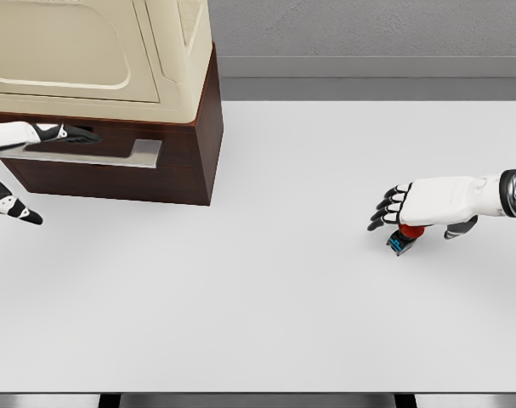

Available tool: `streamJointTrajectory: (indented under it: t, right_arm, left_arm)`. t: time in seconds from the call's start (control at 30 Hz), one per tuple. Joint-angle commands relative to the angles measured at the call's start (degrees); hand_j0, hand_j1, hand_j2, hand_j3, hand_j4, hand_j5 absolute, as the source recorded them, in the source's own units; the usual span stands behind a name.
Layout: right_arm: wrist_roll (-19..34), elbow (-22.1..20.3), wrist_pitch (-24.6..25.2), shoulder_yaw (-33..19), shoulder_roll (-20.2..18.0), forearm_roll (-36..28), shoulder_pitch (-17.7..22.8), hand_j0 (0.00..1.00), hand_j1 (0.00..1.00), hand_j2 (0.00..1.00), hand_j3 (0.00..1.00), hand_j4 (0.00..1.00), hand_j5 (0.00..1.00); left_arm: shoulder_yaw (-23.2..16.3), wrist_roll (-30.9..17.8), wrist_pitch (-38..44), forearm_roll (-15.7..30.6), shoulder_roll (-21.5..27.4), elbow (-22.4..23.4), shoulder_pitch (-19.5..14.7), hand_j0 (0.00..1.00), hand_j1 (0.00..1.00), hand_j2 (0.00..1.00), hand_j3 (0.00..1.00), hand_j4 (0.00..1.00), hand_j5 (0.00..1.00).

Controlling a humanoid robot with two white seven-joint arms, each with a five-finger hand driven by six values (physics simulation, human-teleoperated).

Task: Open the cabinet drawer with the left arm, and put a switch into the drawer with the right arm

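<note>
Drawer shut, my left hand reaching along its handle, right hand spread above the switch, gripping nothing yet.

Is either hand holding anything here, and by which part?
The left hand lies on the drawer handle near its left end; a closed grip cannot be told. The right hand hovers over the switch, fingers spread, holding nothing.
</note>
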Motion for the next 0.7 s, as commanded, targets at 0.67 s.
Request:
streamJointTrajectory:
  t: [0.67]
  right_arm:
    - [-0.02, 0.0, 0.12, -0.22, -0.05, -0.21, -0.09, 1.0, 1.0, 1.0, 1.0, 1.0, 1.0]
  left_arm:
    - [0.02, 0.01, 5.83, -7.76, -2.9, 2.71, 0.26, 1.0, 1.0, 1.0, 1.0, 1.0, 1.0]
